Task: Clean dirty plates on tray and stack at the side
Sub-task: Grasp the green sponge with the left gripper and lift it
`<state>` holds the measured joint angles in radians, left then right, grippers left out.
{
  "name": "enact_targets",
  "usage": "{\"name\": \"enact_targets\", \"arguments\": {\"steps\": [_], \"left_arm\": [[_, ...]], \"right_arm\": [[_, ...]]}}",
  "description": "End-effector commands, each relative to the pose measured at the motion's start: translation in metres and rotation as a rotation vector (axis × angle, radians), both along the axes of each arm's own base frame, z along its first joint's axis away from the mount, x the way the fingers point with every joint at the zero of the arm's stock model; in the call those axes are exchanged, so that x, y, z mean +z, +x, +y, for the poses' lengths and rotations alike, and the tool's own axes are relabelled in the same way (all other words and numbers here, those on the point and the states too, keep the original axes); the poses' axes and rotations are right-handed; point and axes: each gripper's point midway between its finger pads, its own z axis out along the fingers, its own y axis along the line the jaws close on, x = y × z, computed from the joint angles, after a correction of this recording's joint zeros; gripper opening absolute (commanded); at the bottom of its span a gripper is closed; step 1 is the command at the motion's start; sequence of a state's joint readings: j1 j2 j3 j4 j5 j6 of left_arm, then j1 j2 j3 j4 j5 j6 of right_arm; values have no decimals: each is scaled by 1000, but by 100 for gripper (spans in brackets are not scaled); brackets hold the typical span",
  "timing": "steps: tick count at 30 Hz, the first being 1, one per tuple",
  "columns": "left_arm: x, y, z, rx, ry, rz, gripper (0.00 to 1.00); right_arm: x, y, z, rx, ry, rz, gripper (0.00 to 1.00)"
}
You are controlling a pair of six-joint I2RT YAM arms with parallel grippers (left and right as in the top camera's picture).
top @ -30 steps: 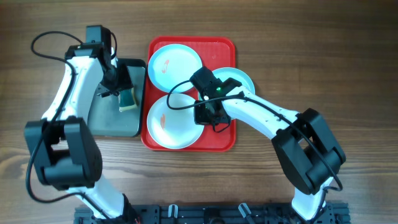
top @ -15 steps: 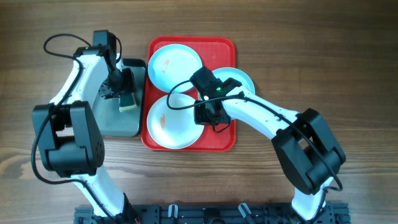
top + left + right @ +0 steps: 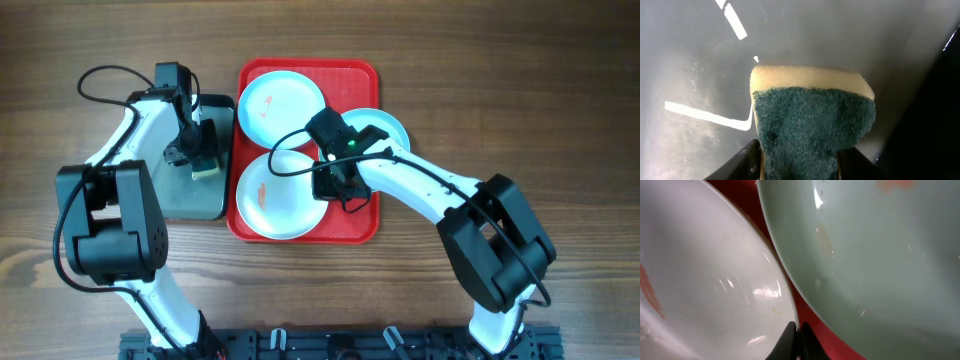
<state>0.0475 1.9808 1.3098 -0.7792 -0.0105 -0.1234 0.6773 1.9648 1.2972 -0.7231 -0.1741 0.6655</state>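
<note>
Left fingers (image 3: 740, 164): clamped on sponge (image 3: 812, 125) — over grey tray (image 3: 180, 195).
Right fingers (image 3: 786, 342): closed on white plate (image 3: 705, 280) rim — in red tray (image 3: 355, 228).

A wooden table (image 3: 520, 90) fills the overhead view to every edge. It is mid-brown, with long grain lines and darker streaks running from 9 o'clock to 3 o'clock. Along the edge at 6 o'clock lies a black rail (image 3: 330, 345) with small clips on it. The light is soft and even, leaving only faint shadows on the wood. In the left wrist view, white strips of light (image 3: 705, 115) gleam on a glossy grey surface (image 3: 840, 35).
</note>
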Motion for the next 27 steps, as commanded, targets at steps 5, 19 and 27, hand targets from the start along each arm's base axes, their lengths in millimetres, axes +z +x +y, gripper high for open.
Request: {"name": "enact_targets", "arguments": {"steps": [5, 19, 27], "left_arm": [[-8, 1, 0, -19, 12, 1, 29], [33, 10, 1, -17, 17, -100, 4], [119, 20, 1, -15, 30, -337, 4]], "right_arm": [[6, 2, -3, 1, -7, -31, 4], [6, 2, -2, 6, -7, -33, 5], [6, 2, -2, 6, -6, -33, 27]]}}
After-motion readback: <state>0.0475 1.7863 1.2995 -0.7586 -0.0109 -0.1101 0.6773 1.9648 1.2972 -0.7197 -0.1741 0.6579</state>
